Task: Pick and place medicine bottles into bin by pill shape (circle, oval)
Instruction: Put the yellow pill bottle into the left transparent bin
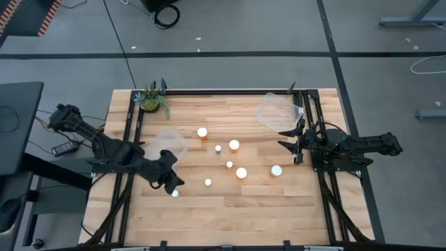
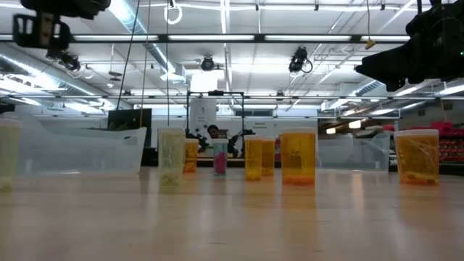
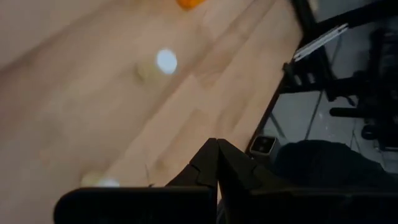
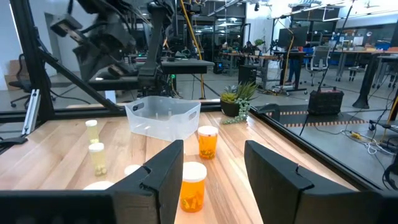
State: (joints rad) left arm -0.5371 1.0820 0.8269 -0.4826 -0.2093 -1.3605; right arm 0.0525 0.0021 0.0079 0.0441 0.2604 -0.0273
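Eight white-capped medicine bottles (image 1: 234, 145) upright on the wooden bench (image 1: 279, 216), spread across its middle between the left clear bin (image 1: 172, 142) and the right clear bin (image 1: 273, 110). Left hand (image 1: 171, 184) clenched on nothing, fingers pressed together, well above the bench just in front of the left clear bin, with the nearest bottle (image 1: 175, 192) just beside it. Right hand (image 1: 284, 139) near the right clear bin at the bench's right side, fingers parted and empty, pointing toward the bottles; potted plant (image 1: 151, 100) at the far left corner.
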